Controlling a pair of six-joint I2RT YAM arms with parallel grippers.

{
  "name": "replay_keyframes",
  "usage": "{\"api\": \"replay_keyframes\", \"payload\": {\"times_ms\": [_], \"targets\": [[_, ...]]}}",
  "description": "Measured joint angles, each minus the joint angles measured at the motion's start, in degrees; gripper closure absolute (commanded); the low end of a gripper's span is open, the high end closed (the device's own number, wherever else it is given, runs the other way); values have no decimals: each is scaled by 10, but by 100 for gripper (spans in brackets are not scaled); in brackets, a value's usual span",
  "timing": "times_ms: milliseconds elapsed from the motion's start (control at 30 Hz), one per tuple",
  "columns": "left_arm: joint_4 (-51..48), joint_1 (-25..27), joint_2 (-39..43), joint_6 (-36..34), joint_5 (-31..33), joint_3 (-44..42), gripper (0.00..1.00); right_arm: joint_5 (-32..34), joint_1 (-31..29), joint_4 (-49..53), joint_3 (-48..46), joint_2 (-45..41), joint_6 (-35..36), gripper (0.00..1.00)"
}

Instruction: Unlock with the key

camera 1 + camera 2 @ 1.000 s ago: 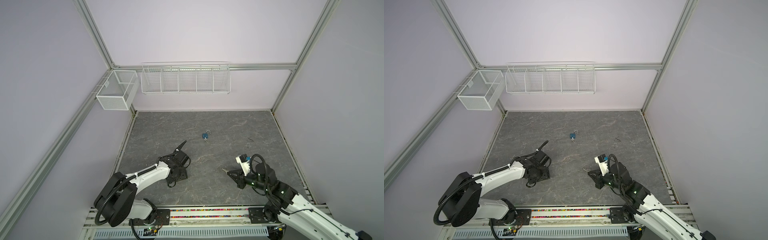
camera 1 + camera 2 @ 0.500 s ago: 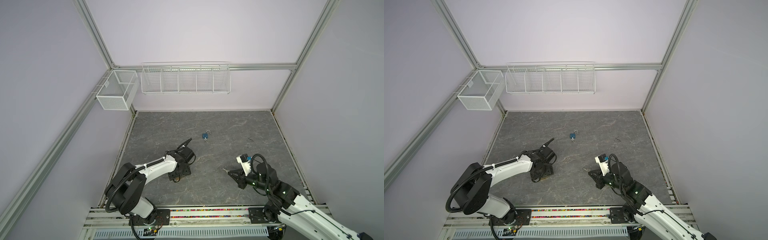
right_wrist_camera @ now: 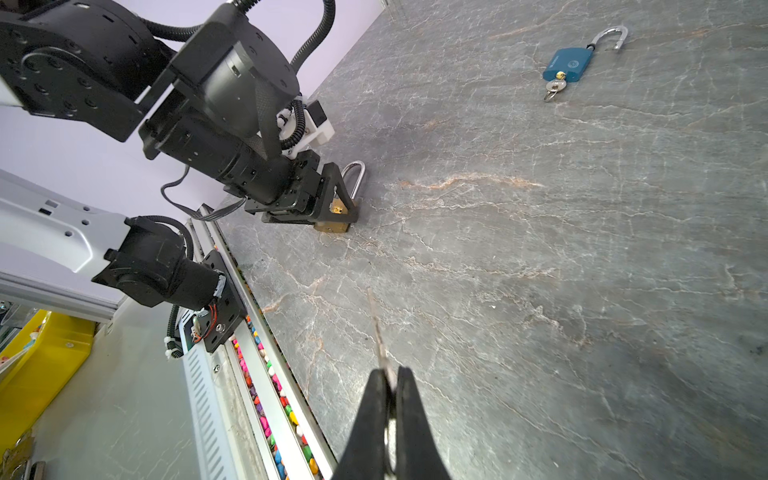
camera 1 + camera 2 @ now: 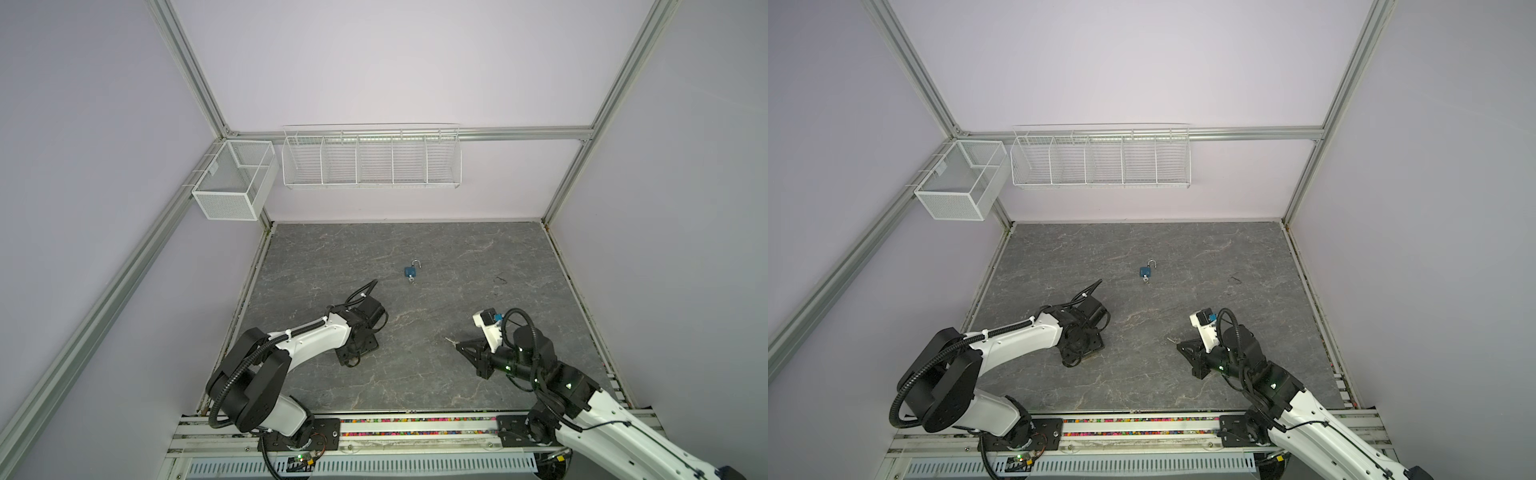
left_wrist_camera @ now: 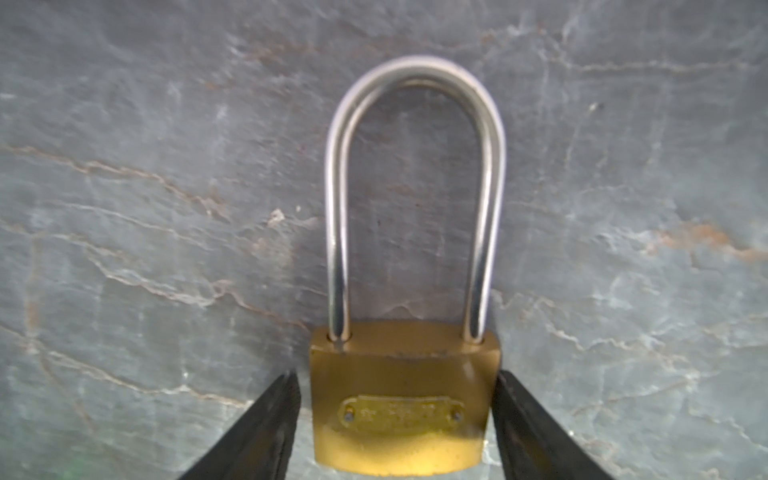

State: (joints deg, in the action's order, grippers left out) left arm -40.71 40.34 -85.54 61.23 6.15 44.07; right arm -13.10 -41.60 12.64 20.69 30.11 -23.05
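— Biggest thing first?
— Grey marbled stone tabletop (image 4: 457, 395), beneath both pairs of fingers. Then the white-and-black left arm (image 4: 307, 338) and white-and-black right arm (image 4: 582, 390), reaching in from the near edge, well apart.
— And the left gripper (image 5: 395, 376)?
— Down at the stone, fingers (image 5: 266, 424) apart, straddling a brass padlock with a long steel shackle (image 5: 399, 407). Lock lying flat, both shackle legs seated in the body, the bow pointing away past the fingertips. Sliver of stone visible between one finger and the brass. Other finger right at the brass edge, touching or not impossible to tell. Not clamped.
— Right gripper (image 3: 390, 370)?
— Fingers together, pinching a thin metal key (image 3: 379, 332) by its head. Blade sticking straight out beyond the fingertips, aimed roughly toward the left gripper. Well apart from the brass lock.
— Anything smaller?
— Blue padlock (image 4: 410, 272), flat on the stone well beyond both pairs of fingertips, shackle swung open. Small silver key (image 3: 555, 87) sitting in its keyhole, ring attached.
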Motion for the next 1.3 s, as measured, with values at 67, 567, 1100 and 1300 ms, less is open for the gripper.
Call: {"api": "replay_keyframes", "payload": {"times_ms": [67, 567, 1100, 1300], "targets": [[1, -3, 0, 1, -3, 0, 27, 0, 0, 0, 0, 0, 0, 94], [-24, -12, -31, -41, -23, 29, 53, 2, 0, 9, 0, -21, 1, 94], [134, 74, 53, 39, -41, 14, 100, 16, 0, -68, -52, 19, -59, 93], [325, 117, 94, 103, -10, -54, 100, 73, -31, -102, -52, 71, -57, 93]]}}
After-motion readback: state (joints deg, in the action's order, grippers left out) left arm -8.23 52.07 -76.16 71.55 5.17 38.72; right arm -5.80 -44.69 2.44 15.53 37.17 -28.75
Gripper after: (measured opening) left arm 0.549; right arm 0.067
